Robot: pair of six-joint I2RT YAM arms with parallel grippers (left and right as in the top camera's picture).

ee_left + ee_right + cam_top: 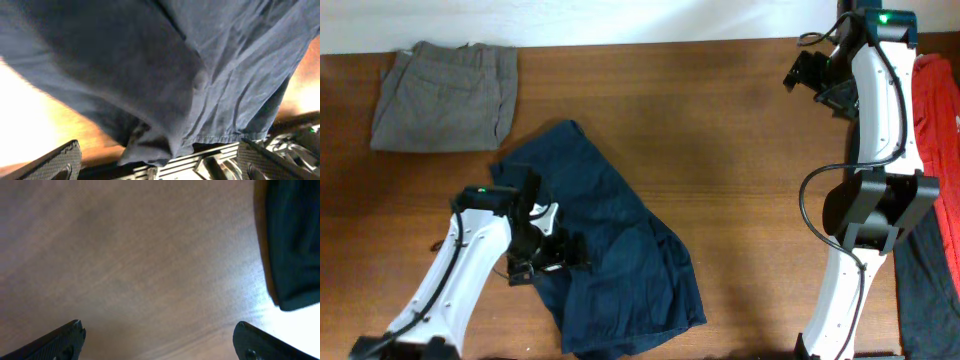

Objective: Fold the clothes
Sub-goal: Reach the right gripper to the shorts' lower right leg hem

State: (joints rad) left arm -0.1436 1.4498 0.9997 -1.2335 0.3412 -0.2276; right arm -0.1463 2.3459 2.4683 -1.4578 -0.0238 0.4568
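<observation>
While navy trousers (620, 255) lie crumpled on worktop (720, 150), left jaws stand spread wide over their cloth, gripping nothing; right jaws gape above bare wood far right; grey-khaki trousers (445, 95) folded back-left.

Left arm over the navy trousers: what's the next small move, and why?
Probably lift the left gripper straight up, clear of the navy trousers. Its jaws stand wide open with nothing held, and the cloth lies slack and rumpled on the table beneath it. Rising would likely expose the whole garment for choosing the next grasp.
</observation>
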